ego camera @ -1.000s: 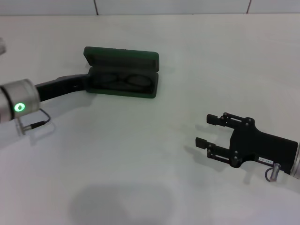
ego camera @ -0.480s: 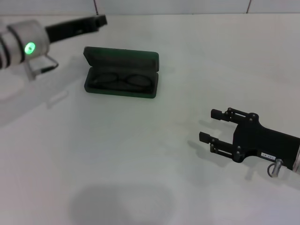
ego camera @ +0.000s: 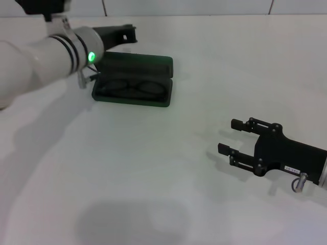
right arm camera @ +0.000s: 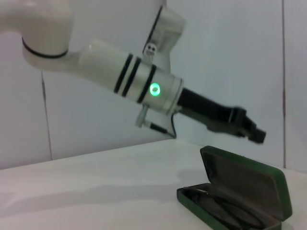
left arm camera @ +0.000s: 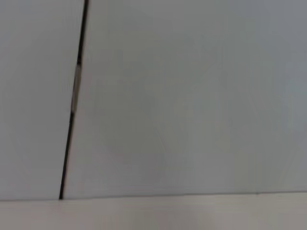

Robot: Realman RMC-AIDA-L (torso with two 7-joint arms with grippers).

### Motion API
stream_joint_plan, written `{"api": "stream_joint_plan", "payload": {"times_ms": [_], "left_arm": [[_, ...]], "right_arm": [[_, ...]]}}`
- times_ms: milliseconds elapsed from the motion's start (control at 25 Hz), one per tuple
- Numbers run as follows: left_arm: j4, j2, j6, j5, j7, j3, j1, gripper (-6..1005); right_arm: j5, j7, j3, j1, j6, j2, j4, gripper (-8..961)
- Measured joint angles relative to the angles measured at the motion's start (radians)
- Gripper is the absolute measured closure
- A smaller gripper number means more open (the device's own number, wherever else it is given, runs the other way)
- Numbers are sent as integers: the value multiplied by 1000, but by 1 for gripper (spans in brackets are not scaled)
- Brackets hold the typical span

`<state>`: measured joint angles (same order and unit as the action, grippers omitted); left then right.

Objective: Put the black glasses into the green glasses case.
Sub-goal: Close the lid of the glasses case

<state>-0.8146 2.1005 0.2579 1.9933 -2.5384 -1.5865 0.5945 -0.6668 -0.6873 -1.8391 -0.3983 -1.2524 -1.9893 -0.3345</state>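
The left pincer has swung up behind the green glasses case.
The black glasses lie long-ways inside the case; I cannot tell the left pincer's gap. The right pincer sits wide, far off.

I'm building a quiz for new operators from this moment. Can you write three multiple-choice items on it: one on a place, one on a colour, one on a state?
1. Where are the glasses?
A. In the case
B. On the table beside the case
C. In the right claw

2. What colour is the case?
A. Red
B. Dark green
C. White

3. What state is the case lid in?
A. Shut
C. Open, standing up behind the tray
B. Taken off and lying apart

Answers:
1 A: the head view shows the frames lying inside the case's tray.
2 B: the shell is dark green in both the head and right wrist views.
3 C: the lid stands raised at the hinge, with the left claw above and behind it; the right claw is open, low over the table, well apart from the case.
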Motion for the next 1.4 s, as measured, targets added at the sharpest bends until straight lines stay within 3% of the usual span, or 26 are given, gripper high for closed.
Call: {"api": "stream_joint_plan", "payload": {"times_ms": [240, 520, 1400], "left_arm": [[111, 1, -68, -45, -31, -51, 85, 866], [183, 1, -77, -51, -33, -56, 129, 865], [195, -6, -29, -48, -38, -57, 118, 861]], "right_arm": [[0, 0, 0, -3, 0, 2, 0, 305], [-2, 0, 0, -4, -1, 3, 0, 305], [-4, 0, 0, -4, -7, -6, 0, 305]]}}
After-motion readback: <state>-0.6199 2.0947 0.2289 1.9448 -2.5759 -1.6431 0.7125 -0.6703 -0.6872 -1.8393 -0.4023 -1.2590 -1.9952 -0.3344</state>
